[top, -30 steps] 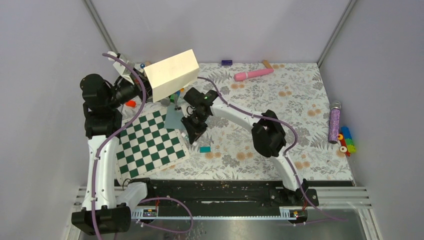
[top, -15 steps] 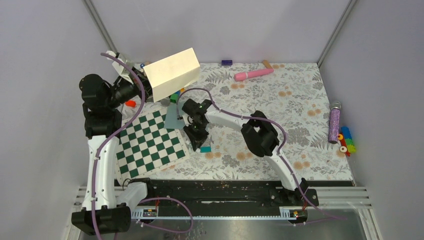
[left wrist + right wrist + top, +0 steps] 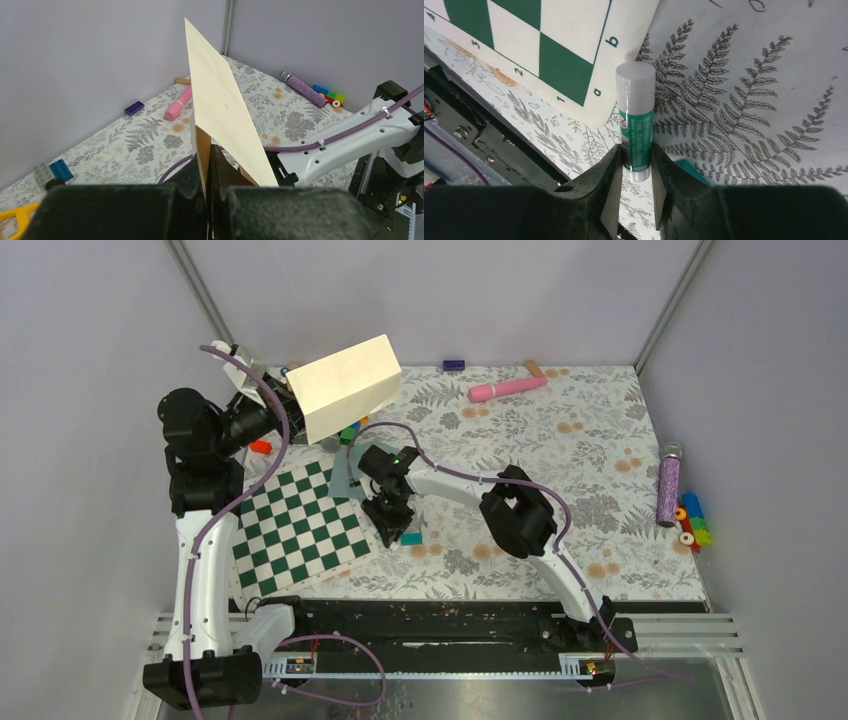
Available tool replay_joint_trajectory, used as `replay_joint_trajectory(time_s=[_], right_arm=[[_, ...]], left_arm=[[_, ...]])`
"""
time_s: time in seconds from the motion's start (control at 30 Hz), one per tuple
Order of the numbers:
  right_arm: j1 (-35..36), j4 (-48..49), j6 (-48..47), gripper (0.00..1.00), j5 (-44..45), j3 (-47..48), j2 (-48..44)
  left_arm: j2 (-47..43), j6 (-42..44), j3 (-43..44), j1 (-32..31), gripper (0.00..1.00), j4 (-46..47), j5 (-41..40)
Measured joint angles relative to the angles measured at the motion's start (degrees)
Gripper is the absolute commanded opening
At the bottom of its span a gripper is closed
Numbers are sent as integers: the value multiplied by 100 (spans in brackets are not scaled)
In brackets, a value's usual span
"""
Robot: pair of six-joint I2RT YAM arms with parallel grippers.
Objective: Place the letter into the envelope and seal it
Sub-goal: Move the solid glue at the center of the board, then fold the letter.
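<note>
The left claw [image 3: 209, 152] is clamped on the lower edge of the letter [image 3: 220, 100]. It holds the cream sheet up in the air, beyond the far side of the chessboard [image 3: 300, 525] and well clear of the table. Judging by how it stands out from the grip without drooping, the fold gives it some stiffness. Even so, it is light, thin paper that will likely bend, crease or flutter if pushed from the wrong end, so a pinch on the folded edge suits it best, leaving the free end to lead into the pocket. The envelope [image 3: 343, 478] lies flat at the chessboard's far right corner, partly on the board and partly hidden under the right arm. Whether its flap is open cannot be made out. It too looks light and limp. Lying flat it offers little to grab, so the flap or a corner overhanging the board seems the place to take it, and it will probably slide unless pinned down. The right claw [image 3: 635, 150] sits low by the chessboard's right edge. Its two fingers are closed against the sides of a glue stick [image 3: 636, 100], whose white cap reaches over the board's rim. The stick is smooth and round and could roll if set down on its side.
</note>
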Motion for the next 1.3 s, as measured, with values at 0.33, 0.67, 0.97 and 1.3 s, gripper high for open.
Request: replay_joint_trajectory(time_s=[0.33, 0.67, 0.97, 1.3], right_arm=[[11, -72, -203, 50, 544, 2, -103], [11, -105, -411, 81, 870, 0, -459], [11, -278, -778, 100, 1650, 0, -1176], [-560, 20, -1615, 99, 3589, -1058, -2566]], left_arm=[[0, -50, -2, 0, 0, 92, 22], [0, -133, -7, 0, 0, 160, 46], [0, -149, -7, 0, 0, 162, 87], [-9, -380, -155, -2, 0, 555, 647]])
